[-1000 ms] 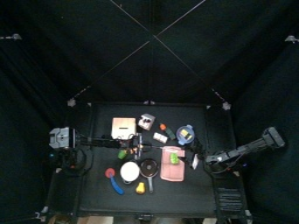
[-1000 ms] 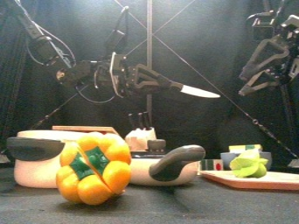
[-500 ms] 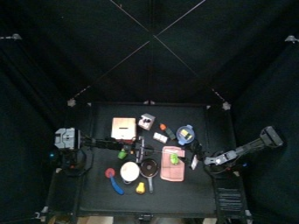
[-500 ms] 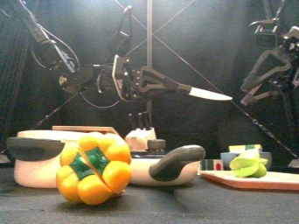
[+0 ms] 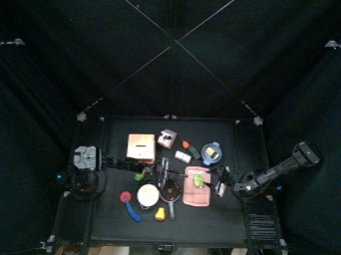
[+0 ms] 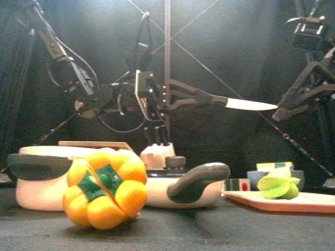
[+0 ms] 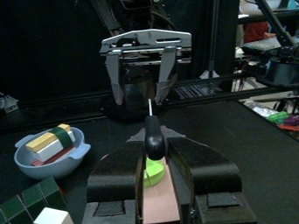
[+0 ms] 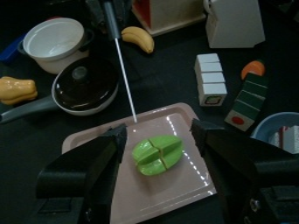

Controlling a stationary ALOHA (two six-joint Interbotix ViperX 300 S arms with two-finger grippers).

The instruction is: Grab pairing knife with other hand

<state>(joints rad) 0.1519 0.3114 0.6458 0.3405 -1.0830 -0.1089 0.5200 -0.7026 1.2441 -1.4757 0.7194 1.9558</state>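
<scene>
The paring knife (image 6: pixel 230 101) hangs level above the table, its black handle (image 7: pixel 152 140) gripped by my left gripper (image 6: pixel 167 95). Its blade points at my right gripper (image 6: pixel 296 102). In the left wrist view the left gripper (image 7: pixel 153 162) is shut on the handle, and the thin blade runs straight to the right gripper (image 7: pixel 146 66), which faces it with jaws wide apart. In the right wrist view the blade (image 8: pixel 125 83) ends just short of the gap of the right gripper (image 8: pixel 162 133), which is open and holds nothing.
Below stand a yellow bell pepper (image 6: pixel 105 188), a black pan (image 6: pixel 177 183) and a pink cutting board (image 8: pixel 117 188) with a cut star fruit. A blue bowl (image 7: pixel 47 159) of blocks, a white knife block (image 8: pixel 233 19) and a white pot (image 8: pixel 55 41) stand around.
My left gripper carried the knife to the right, toward the right gripper. The right gripper came down to the blade's height, and the tip now reaches it.
</scene>
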